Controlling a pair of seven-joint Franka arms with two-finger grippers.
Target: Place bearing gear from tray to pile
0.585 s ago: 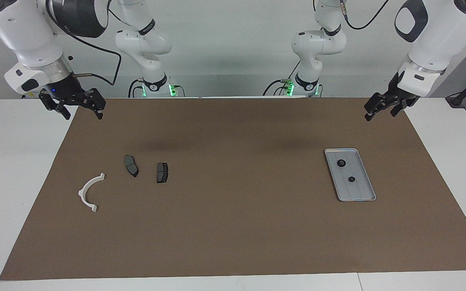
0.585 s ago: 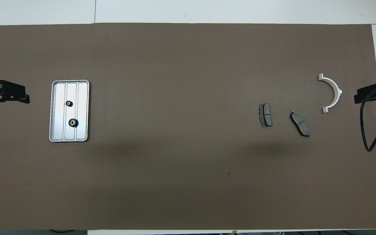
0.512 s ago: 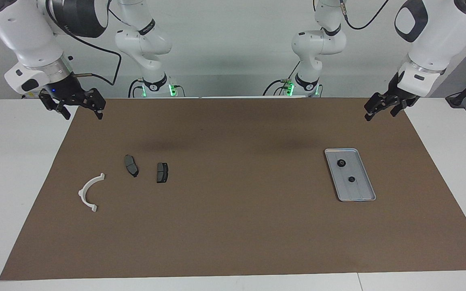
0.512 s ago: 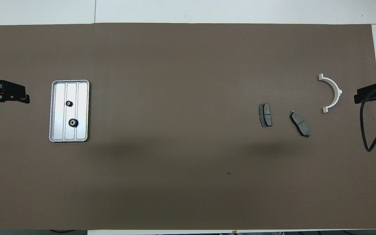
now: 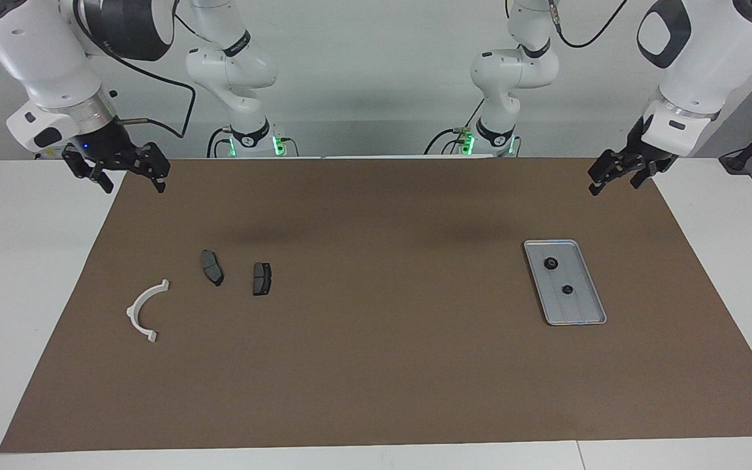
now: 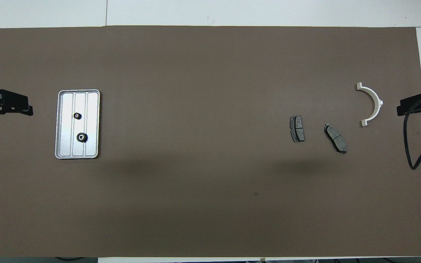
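Note:
The silver-grey ridged tray (image 5: 579, 308) (image 6: 92, 109) lies toward the left arm's end of the table. Two small black bearing gears rest in it, one (image 5: 551, 264) (image 6: 82, 137) nearer to the robots than the other (image 5: 567, 290) (image 6: 78, 115). The pile sits toward the right arm's end: a white semicircular bracket (image 5: 133, 312) (image 6: 378, 100) and two dark brake pads (image 5: 211, 267) (image 5: 262, 279) (image 6: 336, 138) (image 6: 297, 129). My left gripper (image 5: 613, 186) (image 6: 26, 106) hangs open and empty over the mat's edge by the tray. My right gripper (image 5: 134, 186) (image 6: 400, 107) hangs open and empty over the mat's edge by the bracket.
A brown mat (image 5: 382, 365) (image 6: 203, 201) covers most of the white table (image 5: 17, 294). A black cable (image 6: 411, 146) loops down from the right arm beside the bracket's end of the mat.

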